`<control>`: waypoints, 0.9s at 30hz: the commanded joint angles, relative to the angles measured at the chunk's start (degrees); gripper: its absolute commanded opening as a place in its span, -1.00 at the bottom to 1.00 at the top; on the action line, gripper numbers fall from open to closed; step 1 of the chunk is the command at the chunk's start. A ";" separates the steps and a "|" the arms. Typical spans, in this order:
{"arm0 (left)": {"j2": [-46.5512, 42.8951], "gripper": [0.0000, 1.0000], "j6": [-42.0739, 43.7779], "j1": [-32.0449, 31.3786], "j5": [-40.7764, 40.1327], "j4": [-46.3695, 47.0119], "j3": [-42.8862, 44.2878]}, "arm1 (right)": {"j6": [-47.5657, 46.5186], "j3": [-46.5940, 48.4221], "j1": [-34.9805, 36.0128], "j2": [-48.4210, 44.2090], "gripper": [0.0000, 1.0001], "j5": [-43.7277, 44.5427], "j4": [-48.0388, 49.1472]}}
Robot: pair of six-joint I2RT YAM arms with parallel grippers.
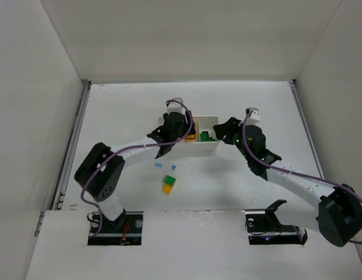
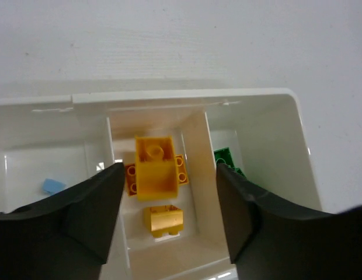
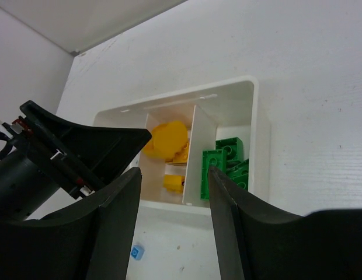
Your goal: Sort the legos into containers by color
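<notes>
White tray [image 2: 169, 96], yellow legos [image 2: 155, 169] in middle compartment, green legos [image 3: 228, 153] alongside, green-yellow stack [image 1: 169, 185] outside

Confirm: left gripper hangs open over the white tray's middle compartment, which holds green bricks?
No: the middle compartment of the white plastic tray holds yellow-orange plastic bricks, not green, as the left wrist view shows. The left gripper does hang open over it.

This looks like a robotics lab test cell: a plain white tabletop [image 1: 122, 111] boxed in by bare white panel walls [image 1: 29, 116]. Two black-and-white robot arms [image 1: 128, 154] with loose purple cables [image 1: 298, 173] are bolted at its near edge.
</notes>
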 commanded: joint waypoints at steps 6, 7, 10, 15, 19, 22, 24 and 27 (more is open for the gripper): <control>-13.33 0.53 1.36 -1.45 -2.77 0.79 -1.34 | -0.98 0.50 0.25 -1.60 0.09 0.23 2.66; -15.44 0.54 1.27 -1.63 -2.86 0.87 -2.30 | -0.98 0.68 0.33 -1.51 0.06 -0.03 2.49; -22.38 0.53 1.01 -2.07 -3.47 0.79 -5.99 | -1.50 1.20 2.17 -1.33 -0.06 -0.21 2.22; -34.59 0.38 -0.57 -2.07 -5.93 -1.40 -13.37 | -2.38 3.05 4.90 0.42 -0.39 -0.30 1.70; -44.35 0.19 -3.03 -0.14 -8.04 -5.44 -19.17 | -3.79 4.54 8.59 1.91 -0.52 0.14 1.08; -51.21 0.08 -4.26 2.40 -9.36 -10.10 -22.43 | -3.97 5.25 11.49 2.27 -0.51 0.32 -0.06; -56.04 0.04 -5.31 4.60 -9.98 -14.22 -24.36 | -4.06 5.42 14.47 2.27 -0.49 0.75 -1.11; -61.32 0.03 -6.98 7.68 -9.98 -20.02 -25.95 | -3.88 5.42 19.30 2.71 -0.39 2.24 -3.05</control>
